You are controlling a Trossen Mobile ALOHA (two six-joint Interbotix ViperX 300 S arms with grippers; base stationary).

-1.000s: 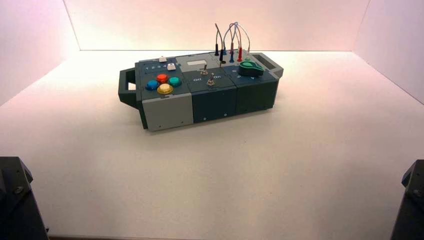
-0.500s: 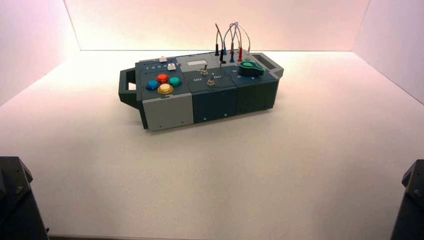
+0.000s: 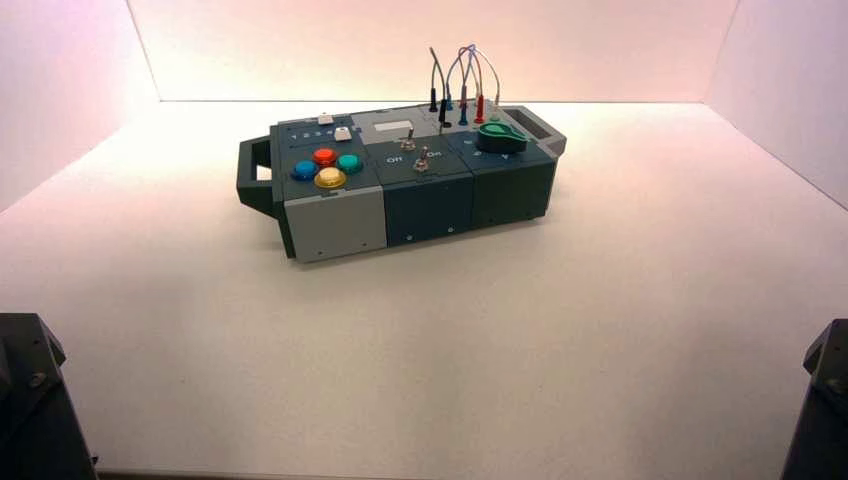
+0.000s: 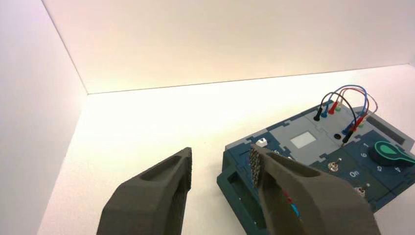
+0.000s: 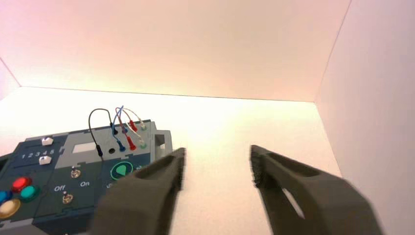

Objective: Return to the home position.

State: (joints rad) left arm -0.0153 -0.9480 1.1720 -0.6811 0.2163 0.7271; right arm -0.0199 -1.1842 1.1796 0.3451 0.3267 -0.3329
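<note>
1. Dark grey fingers of the left gripper (image 4: 220,186) stand spread apart with nothing between them; the arm sits parked at the near left corner of the table (image 3: 500,340), well short of the box (image 3: 400,180).
2. Matching fingers of the right gripper (image 5: 218,171) are likewise spread and empty, the arm parked at the near right corner, also well apart from the box.
3. White tabletop lies bare between the arms and the box, which stands toward the far side, slightly turned, with a handle (image 3: 255,180) on its left end.
4. Nearest on the box's top left are four round buttons: yellow (image 3: 330,178), blue (image 3: 304,170), red (image 3: 325,156) and green (image 3: 349,162), above a light grey front panel (image 3: 335,222).
5. Mid-box stand two small toggle switches (image 3: 422,158), lettered "Off" and "On".
6. To the right sits a green knob (image 3: 501,136).
7. Behind the buttons are two white sliders (image 3: 343,132) beside numbers 1 to 5.
8. Farthest back, looping wires (image 3: 460,80) rise from plugs in the top.
</note>
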